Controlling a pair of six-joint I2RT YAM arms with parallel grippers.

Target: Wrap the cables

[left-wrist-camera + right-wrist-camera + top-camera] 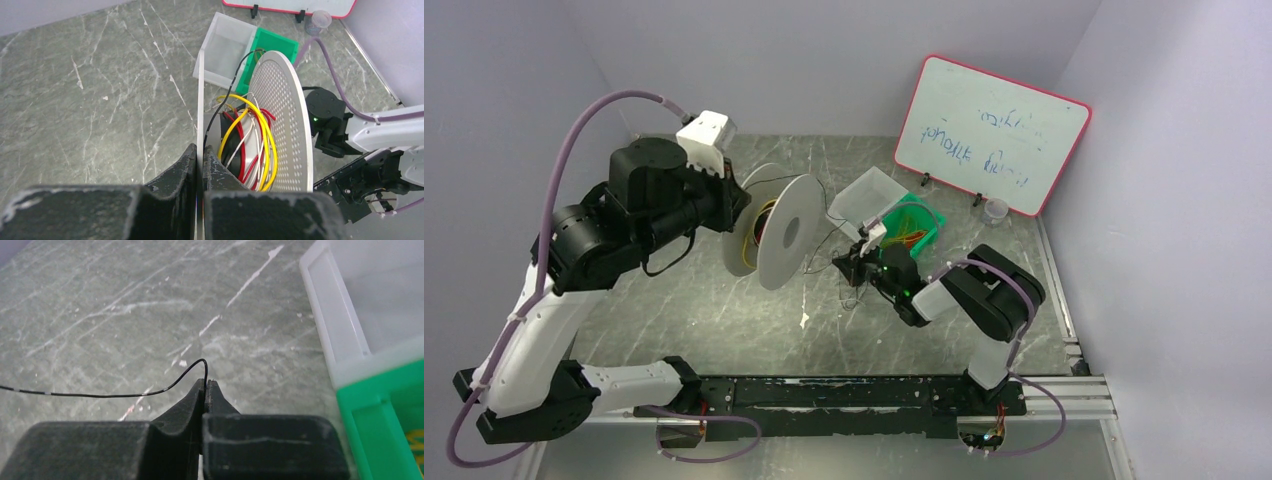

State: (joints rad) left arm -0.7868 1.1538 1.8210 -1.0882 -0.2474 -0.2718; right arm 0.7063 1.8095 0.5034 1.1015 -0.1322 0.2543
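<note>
Grey marbled table [724, 330] fills the floor of a pale-walled booth, with a red-rimmed whiteboard [994, 135] propped at the upper right of the overhead view. At centre-left of that view the left gripper [202, 155] holds a white spool [786, 232] on edge, its fingers clamped on the rim of the thin solid flange.

To the right of the spool a white bin [869, 200] sits touching a green bin [919, 225]. The right gripper [205, 385] hangs just below them, low over the table. Its fingers are pressed together, pinching a black cable [125, 394].

The cables [250, 140] are thin, limp strands. Yellow, red and white ones loop loosely round the spool's core between the two flanges. A tangle of coloured strands [914, 232] lies in the green bin.

Only the left wrist view shows the holes dotting the far flange. Only the right wrist view shows the pinch itself, the black cable curling up out of the fingertips and trailing off to the left edge. From above it is barely a hairline.

A small clear cup [996, 209] stands under the whiteboard.
</note>
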